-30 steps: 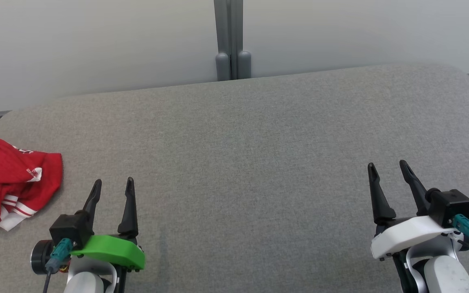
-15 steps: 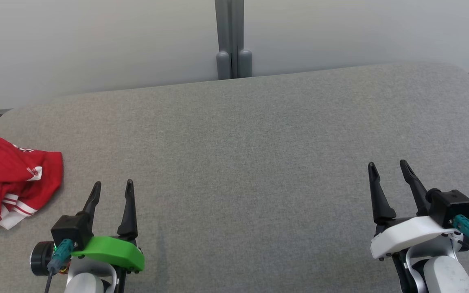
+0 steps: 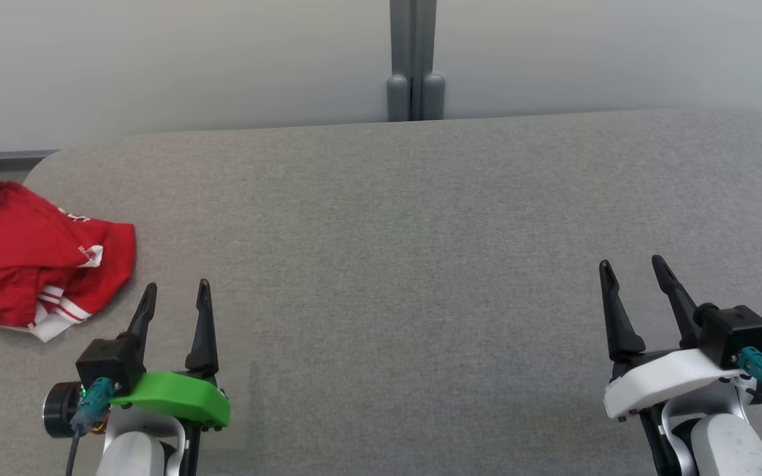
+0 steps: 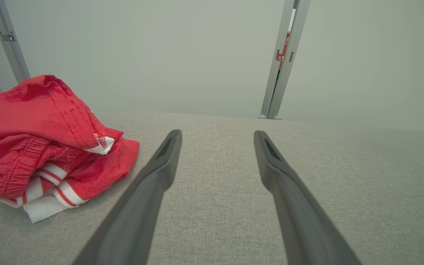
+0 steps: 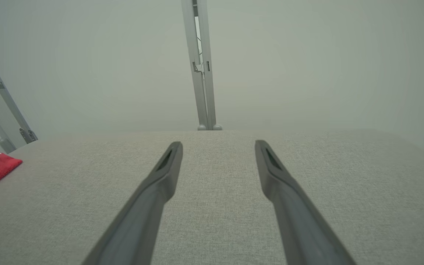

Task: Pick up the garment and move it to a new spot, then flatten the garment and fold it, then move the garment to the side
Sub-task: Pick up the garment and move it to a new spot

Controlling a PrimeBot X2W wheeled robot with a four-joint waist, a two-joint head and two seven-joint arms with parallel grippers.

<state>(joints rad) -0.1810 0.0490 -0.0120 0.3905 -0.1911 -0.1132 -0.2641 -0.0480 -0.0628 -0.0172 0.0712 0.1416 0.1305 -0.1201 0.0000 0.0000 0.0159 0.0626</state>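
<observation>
**Garment (image 3: 37, 254) bunched at the counter's (image 3: 407, 231) left end, both pincers released**

The step in hand looks like the first pick-up. It falls most naturally to the left pincer (image 3: 177, 285), whose two dark fingers stand well spread with nothing between them. To do it well, I would swing that arm leftward and come down on the top of the heap, where the red cloth stands highest. The white-and-red striped hem lying low at the near edge is a poorer target. A bite on a thick fold should lift the whole bundle instead of peeling off one layer. The heap sits close to the counter's rounded corner, so a sideways nudge could push it over the edge; closing from above seems safer. The right pincer (image 3: 632, 262) is likewise spread and empty, over bare grey cloth at the far right, well apart from the work.

Relative to the left pincer, the garment lies to its left and a little ahead, near but not touching. In the left wrist view it sits beyond the left finger's outer side, outside the gap between the fingers.
</observation>
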